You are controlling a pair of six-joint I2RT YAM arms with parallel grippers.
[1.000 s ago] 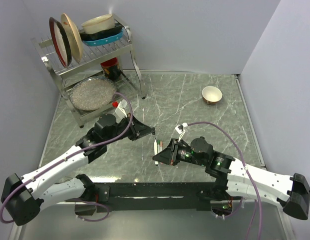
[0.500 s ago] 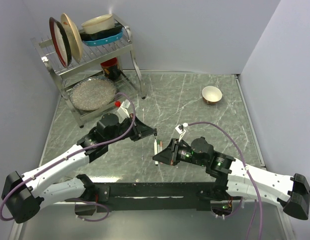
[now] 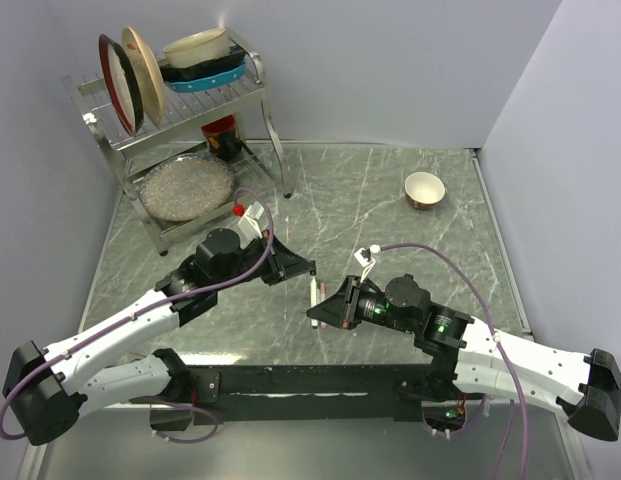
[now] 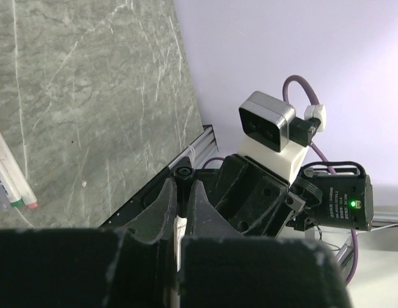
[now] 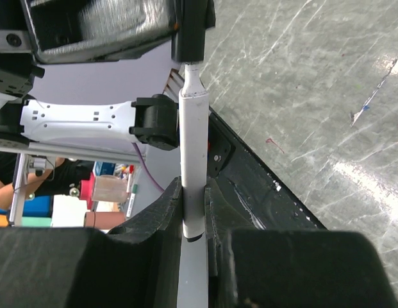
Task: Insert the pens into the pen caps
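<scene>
Meeting pen to cap on the near side of the dish rack (image 3: 252, 84)

One bowl (image 3: 424, 188) sits on the counter (image 3: 390, 240) well to the right of the rack, apart from both arms. Near and right of the rack, the two hands face tip to tip. The right hand (image 5: 193, 189) is clamped narrowly on one white pen (image 5: 192, 141), whose tapered tip meets one black pen cap (image 5: 188, 35) clenched in the fully closed left hand (image 4: 184, 189). Two loose pens (image 4: 13, 168), green-ended and red-ended, lie just under the hands.
</scene>
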